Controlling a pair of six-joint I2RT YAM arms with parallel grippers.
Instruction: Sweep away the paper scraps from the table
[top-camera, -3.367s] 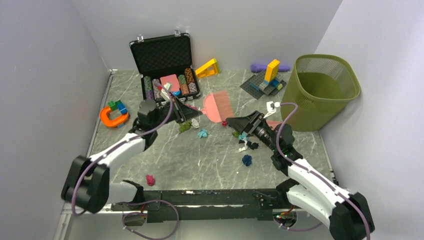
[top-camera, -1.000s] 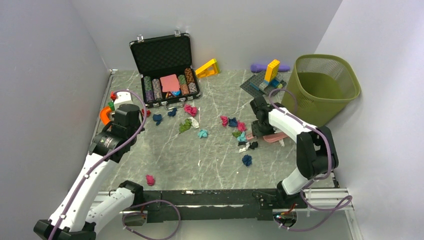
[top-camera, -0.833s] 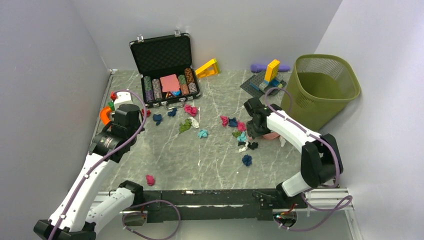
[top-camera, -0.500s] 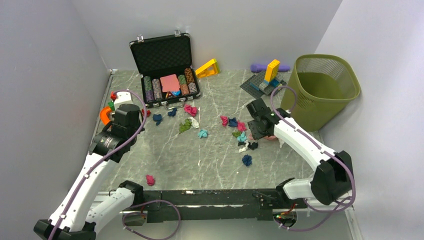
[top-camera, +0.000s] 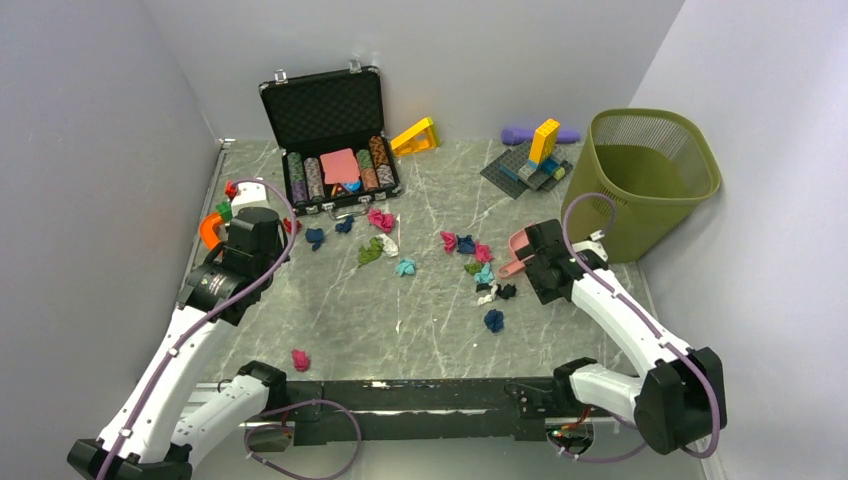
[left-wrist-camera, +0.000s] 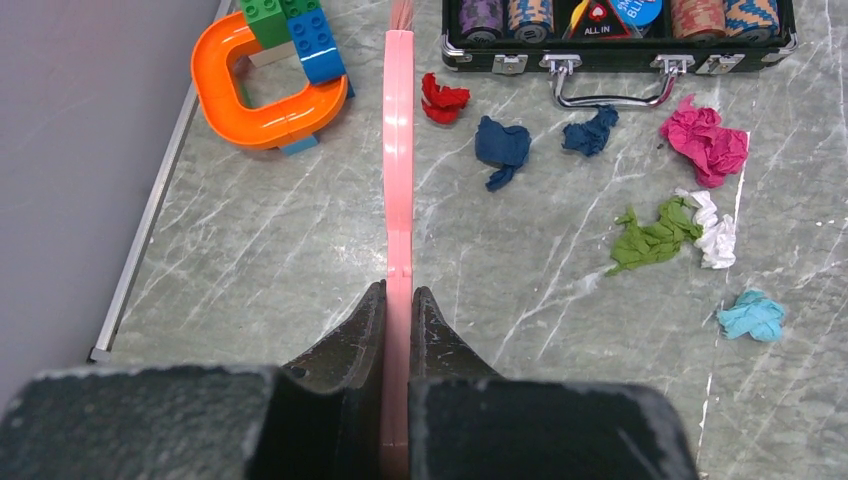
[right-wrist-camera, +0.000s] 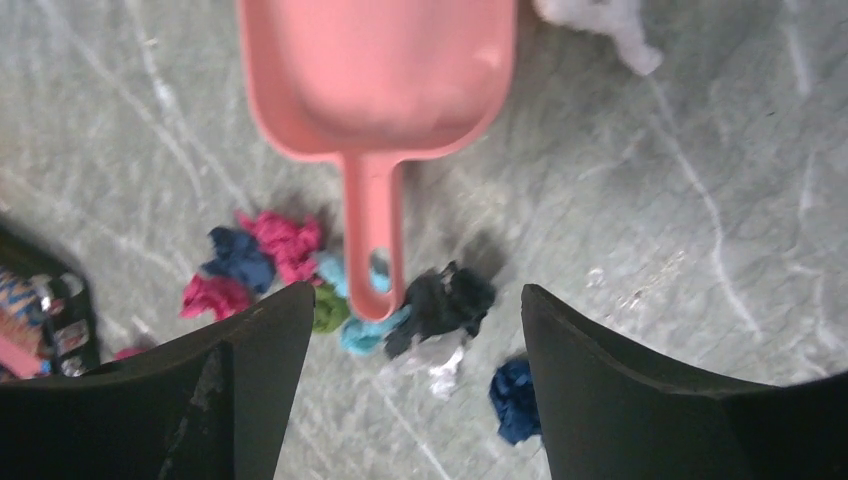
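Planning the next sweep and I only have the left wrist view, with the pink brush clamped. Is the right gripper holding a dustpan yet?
Observer: No. The right gripper is open, and the pink plastic dustpan lies loose below it on the grey marble table.
Operator: Where's the bin?
Observer: An olive-green mesh wastebasket stands at the table's far right corner, beyond the right arm.

Overhead overview; wrist close-ups above table (top-camera: 350, 310)
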